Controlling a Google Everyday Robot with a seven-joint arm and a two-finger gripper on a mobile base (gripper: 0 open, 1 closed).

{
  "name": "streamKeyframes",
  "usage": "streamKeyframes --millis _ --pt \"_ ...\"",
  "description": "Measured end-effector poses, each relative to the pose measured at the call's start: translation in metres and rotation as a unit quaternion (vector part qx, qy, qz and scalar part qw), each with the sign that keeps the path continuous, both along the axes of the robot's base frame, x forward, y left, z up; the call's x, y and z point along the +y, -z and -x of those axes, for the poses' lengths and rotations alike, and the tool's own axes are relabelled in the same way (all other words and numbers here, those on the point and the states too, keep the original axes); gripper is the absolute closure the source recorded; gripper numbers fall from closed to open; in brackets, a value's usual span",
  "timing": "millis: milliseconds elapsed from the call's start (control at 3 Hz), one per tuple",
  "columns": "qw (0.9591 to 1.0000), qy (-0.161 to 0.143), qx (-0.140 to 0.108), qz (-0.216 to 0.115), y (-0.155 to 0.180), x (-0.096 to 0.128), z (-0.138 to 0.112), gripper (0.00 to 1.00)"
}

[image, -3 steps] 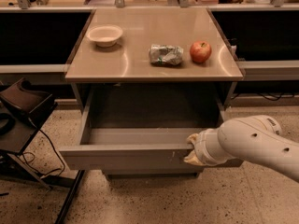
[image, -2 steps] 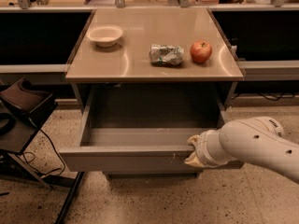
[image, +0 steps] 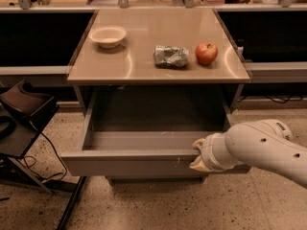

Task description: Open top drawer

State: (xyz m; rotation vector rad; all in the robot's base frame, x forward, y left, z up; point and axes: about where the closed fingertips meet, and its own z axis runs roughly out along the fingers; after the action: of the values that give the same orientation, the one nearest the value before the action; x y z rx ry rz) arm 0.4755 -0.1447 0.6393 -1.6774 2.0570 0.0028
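Note:
The top drawer (image: 129, 163) is pulled far out from under the tan counter top (image: 144, 63). Its long grey front faces me and its shallow grey tray (image: 144, 140) shows inside. The gripper (image: 197, 156) is at the right part of the drawer front's top edge, at the end of the white arm (image: 259, 147) that comes in from the right. The arm's wrist does not hide the fingers.
On the counter stand a white bowl (image: 108, 36), a crumpled bag (image: 171, 56) and a red apple (image: 206, 53). A dark chair or stand (image: 21, 114) with cables sits at the left. The floor is speckled terrazzo (image: 158, 205). Dark shelving flanks the counter.
The arm and gripper have not moved; the drawer looks about as far out as before.

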Motion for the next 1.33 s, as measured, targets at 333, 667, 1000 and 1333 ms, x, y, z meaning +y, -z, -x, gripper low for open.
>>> streamKeyframes --millis 333,667,1000,1333 --pt "1.0000 0.000 0.000 -0.001 0.0012 -0.0003 0.0031 1.00" --pt "1.0000 0.000 0.000 -0.001 -0.0003 -0.0001 0.0031 1.00" --pt "1.0000 0.001 -0.001 -0.002 0.0004 -0.0002 0.0075 1.00" --pt "1.0000 0.001 -0.001 -0.002 -0.0004 -0.0001 0.0076 1.00"
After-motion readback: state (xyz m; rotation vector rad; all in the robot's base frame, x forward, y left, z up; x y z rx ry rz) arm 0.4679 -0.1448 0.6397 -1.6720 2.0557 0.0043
